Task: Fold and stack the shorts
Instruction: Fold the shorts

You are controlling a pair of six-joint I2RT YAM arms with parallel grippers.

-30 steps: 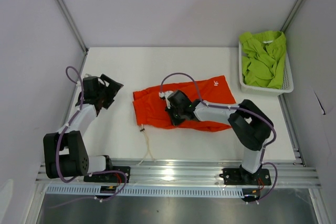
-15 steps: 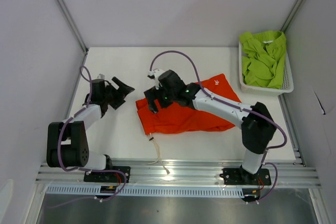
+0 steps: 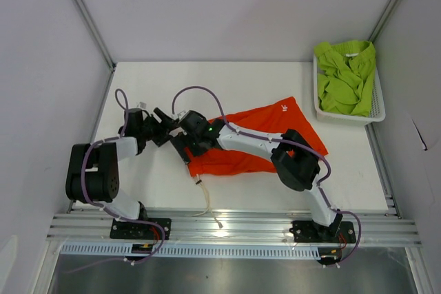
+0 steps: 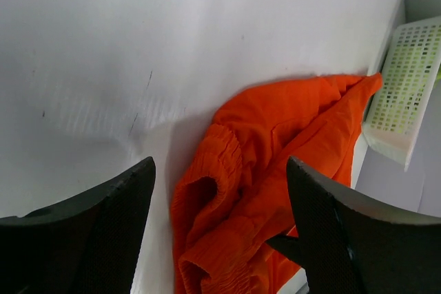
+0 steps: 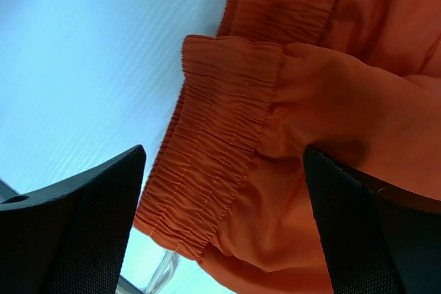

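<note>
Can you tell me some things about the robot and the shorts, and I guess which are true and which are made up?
1. The orange shorts lie on the table. True.
2. The green shorts lie on the table next to the orange ones. False: they are piled in the white basket at the far right corner.
3. The right gripper is open over the orange shorts' stretchy waistband. True.
4. The left gripper is squeezing the drawstring. False: it is open and holds nothing, with the orange shorts just ahead of it.
</note>
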